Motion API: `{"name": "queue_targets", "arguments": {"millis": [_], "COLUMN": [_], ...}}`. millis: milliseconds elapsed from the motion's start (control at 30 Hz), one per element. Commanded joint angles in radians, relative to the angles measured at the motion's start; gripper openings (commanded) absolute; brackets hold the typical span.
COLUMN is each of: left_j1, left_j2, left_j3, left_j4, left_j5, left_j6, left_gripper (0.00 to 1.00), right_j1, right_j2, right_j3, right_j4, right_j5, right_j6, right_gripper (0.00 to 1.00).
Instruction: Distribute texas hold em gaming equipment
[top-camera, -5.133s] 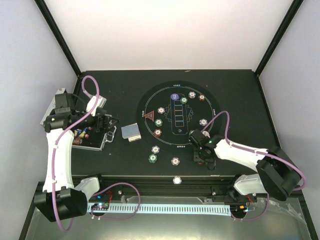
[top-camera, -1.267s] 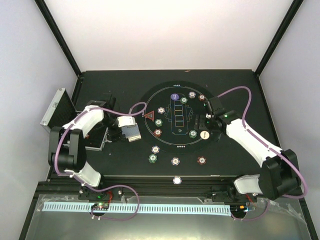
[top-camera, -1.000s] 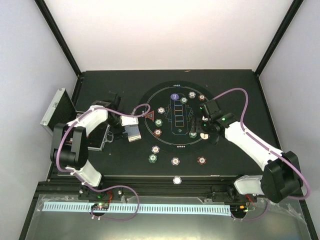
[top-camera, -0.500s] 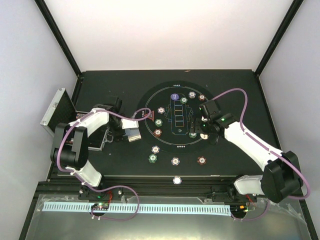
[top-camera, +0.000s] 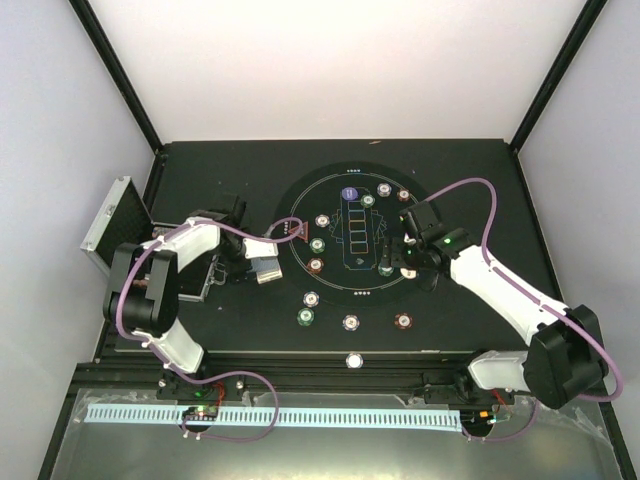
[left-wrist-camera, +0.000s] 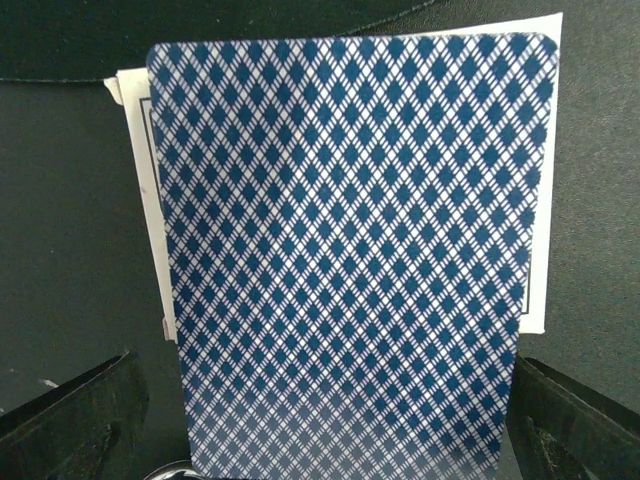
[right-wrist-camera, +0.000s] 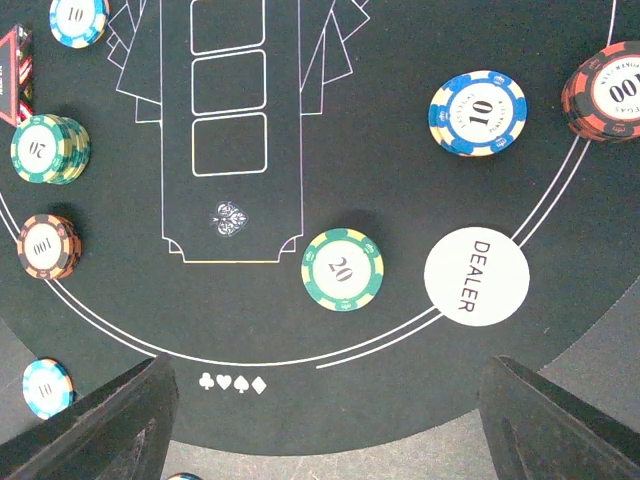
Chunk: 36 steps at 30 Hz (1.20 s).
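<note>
On the tabletop (top-camera: 230, 325), beside the mat (top-camera: 340, 280), the cards (left-wrist-camera: 340, 250) are straddled by the left gripper (left-wrist-camera: 328, 400), jaws spread. The dealer disc (right-wrist-camera: 476, 276) lies beside a green chip (right-wrist-camera: 342, 269); the right gripper (right-wrist-camera: 330, 385) is released. Dealing is expected next.

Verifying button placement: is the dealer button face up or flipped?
Face up: the white dealer button lies flat on the mat, DEALER lettering showing.

A green striped poker chip (right-wrist-camera: 343, 270) and a white round dealer disc (right-wrist-camera: 476, 276) are sitting just beside each other between the spread fingers of the right gripper (right-wrist-camera: 325, 410) — only a thin strip of black felt mat (right-wrist-camera: 400, 200) is separating them. A blue diamond-backed card stack (left-wrist-camera: 340, 260) is filling the gap of the left gripper (left-wrist-camera: 320, 440).
</note>
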Motion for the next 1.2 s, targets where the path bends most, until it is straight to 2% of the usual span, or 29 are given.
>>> {"name": "queue_targets", "arguments": {"millis": [0,600,1167], "left_j1": [-0.012,-0.011,-0.005], "left_j2": [0.02,0.052,0.084], "left_j3": [-0.005,0.009,0.015], "left_j4": [0.027,0.014,0.011], "left_j5": [-0.028,0.021,0.008], "left_j6": [-0.005,0.014,0.023], "left_gripper": [0.99,0.98,0.85], "right_j1": [0.005,0.005,0.006], "right_j2": [-0.019,-0.02,-0.03], "right_j3": [-0.008,-0.016,-0.031], "right_j4": [0.01,0.015,0.021], "right_j5": [-0.005,-0.014,-0.028], "right_j6": [0.012,0.012,0.013], "right_gripper": [0.84,0.81,0.78]}}
